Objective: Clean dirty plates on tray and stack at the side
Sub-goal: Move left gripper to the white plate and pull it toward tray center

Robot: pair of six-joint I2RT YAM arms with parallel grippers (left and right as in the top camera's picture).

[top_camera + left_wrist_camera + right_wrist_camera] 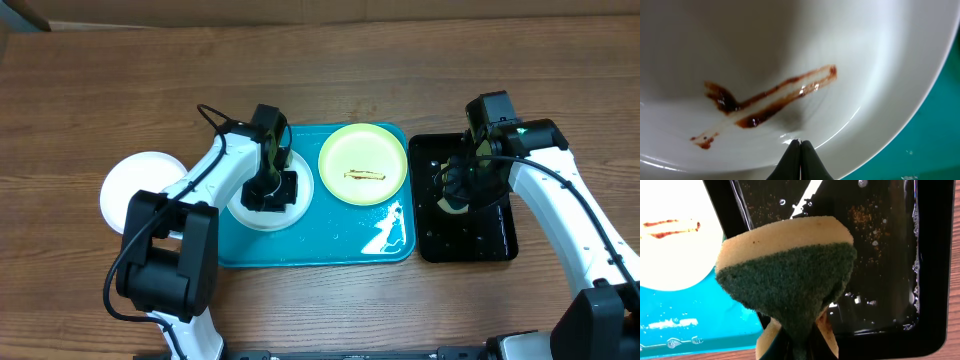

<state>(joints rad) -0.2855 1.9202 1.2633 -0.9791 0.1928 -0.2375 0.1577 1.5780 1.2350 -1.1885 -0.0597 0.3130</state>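
Note:
The teal tray (pixel 330 240) holds a white plate (pixel 252 216) at its left and a pale yellow-green plate (pixel 362 163) at its back right, both with a brown smear. My left gripper (pixel 268 190) is shut, its tips (pixel 800 142) on the inner wall of the white plate (pixel 790 40) near the rim, by the smear (pixel 770 95). My right gripper (pixel 460 185) is shut on a yellow and green sponge (pixel 790 270) above the black tray (pixel 880 255). A second white plate (pixel 140 185) lies on the table left of the tray, with no smear showing.
The black tray (pixel 495 240) stands right of the teal tray and is wet and speckled. The teal tray's front right has water drops (pixel 385 230). In the right wrist view the yellow-green plate (pixel 670 245) and teal tray (pixel 690 315) are at left.

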